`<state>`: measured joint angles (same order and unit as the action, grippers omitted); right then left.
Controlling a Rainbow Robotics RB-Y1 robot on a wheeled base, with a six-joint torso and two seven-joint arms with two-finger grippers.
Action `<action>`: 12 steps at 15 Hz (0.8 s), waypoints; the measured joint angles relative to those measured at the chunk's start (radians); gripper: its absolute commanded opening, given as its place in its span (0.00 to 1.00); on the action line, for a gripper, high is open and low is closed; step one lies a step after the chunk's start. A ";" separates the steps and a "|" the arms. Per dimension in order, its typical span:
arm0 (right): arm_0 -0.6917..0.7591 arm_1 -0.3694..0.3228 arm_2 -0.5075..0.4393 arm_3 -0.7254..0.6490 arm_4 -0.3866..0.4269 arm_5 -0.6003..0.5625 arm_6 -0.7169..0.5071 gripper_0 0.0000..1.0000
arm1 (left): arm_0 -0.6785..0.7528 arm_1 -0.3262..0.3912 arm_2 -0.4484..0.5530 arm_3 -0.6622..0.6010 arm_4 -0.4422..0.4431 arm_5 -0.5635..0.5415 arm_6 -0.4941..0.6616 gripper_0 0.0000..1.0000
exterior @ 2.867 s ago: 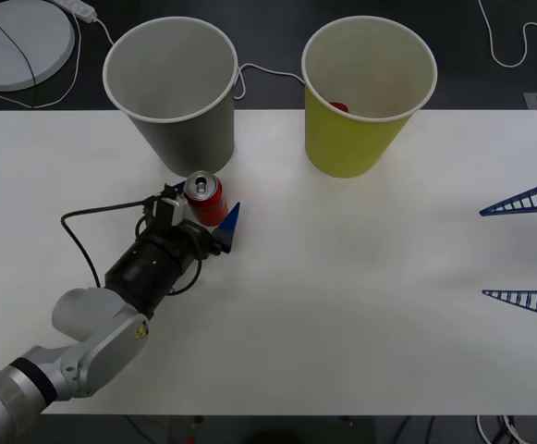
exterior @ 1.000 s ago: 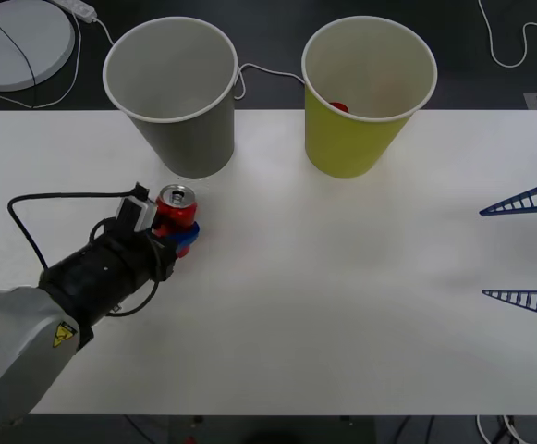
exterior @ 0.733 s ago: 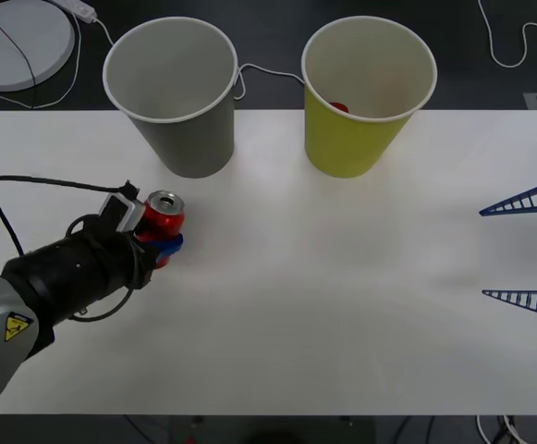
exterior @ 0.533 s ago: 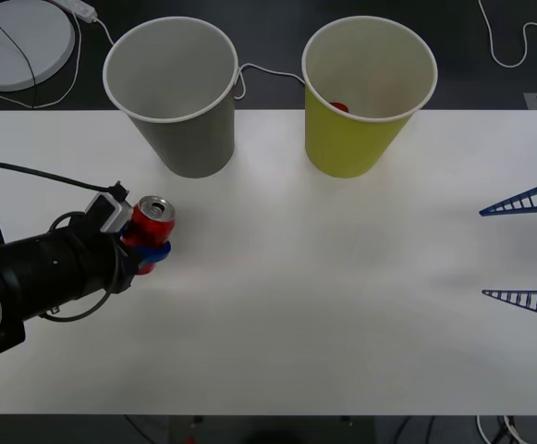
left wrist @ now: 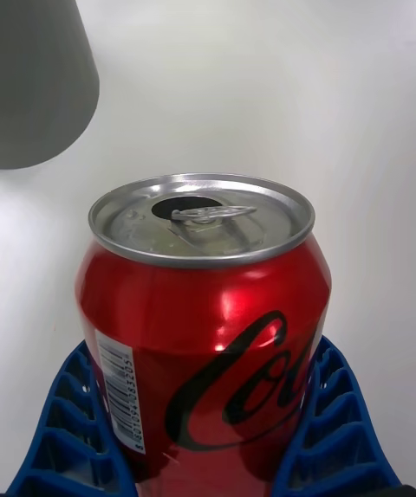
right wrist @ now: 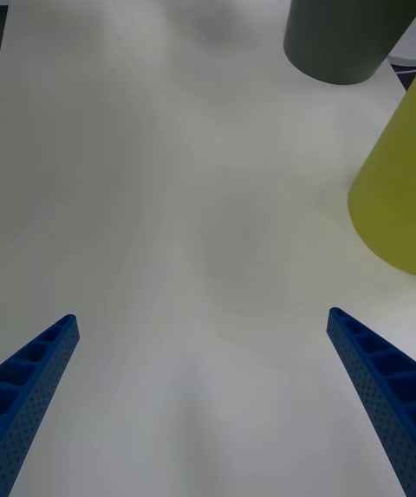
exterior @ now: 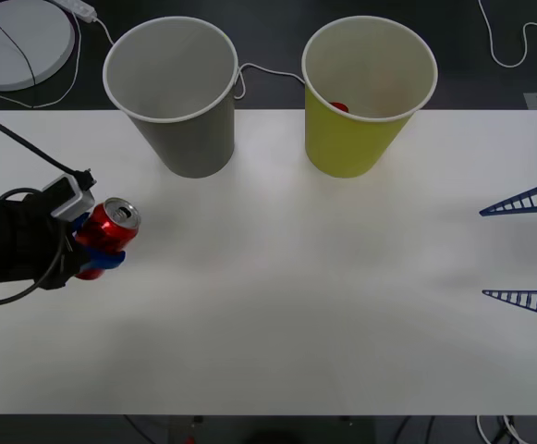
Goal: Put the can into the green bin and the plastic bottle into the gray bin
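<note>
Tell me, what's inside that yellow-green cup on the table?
Inside the green bin, something small and red lies against the inner wall, near the rim. What it is cannot be told. The bin's own wall hides the bottom.

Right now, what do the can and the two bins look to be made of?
The can, gripped by the left gripper, looks like metal: glossy red printed wall, brushed silver top with pull tab. The gray bin and the green bin look like matte paper or thin plastic, with white rolled rims; which one is unclear.
</note>
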<state>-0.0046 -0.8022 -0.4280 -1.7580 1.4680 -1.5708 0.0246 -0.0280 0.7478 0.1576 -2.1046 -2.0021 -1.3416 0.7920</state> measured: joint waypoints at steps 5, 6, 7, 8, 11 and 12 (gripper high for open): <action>0.000 0.000 0.000 0.000 0.000 0.000 0.000 1.00 | -0.131 0.157 0.007 -0.002 0.087 -0.130 0.151 0.00; 0.000 0.000 0.000 0.000 0.000 0.000 0.000 1.00 | -0.162 0.179 0.007 -0.001 0.102 -0.163 0.168 0.00; 0.000 0.000 0.000 0.000 0.000 0.000 0.000 1.00 | -0.194 0.197 0.007 -0.001 0.117 -0.199 0.178 0.00; 0.000 0.000 0.000 0.000 0.000 0.000 0.000 1.00 | -0.225 0.209 0.007 -0.002 0.129 -0.220 0.185 0.00; 0.000 0.000 0.000 0.000 0.000 0.000 0.000 1.00 | -0.313 0.220 0.006 -0.029 0.156 -0.230 0.216 0.00; 0.000 0.000 0.000 0.000 0.000 0.000 0.000 1.00 | -0.339 0.220 0.002 -0.042 0.171 -0.230 0.251 0.00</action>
<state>-0.0046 -0.8022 -0.4280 -1.7580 1.4680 -1.5708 0.0246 -0.3671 0.9676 0.1595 -2.1469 -1.8311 -1.5713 1.0429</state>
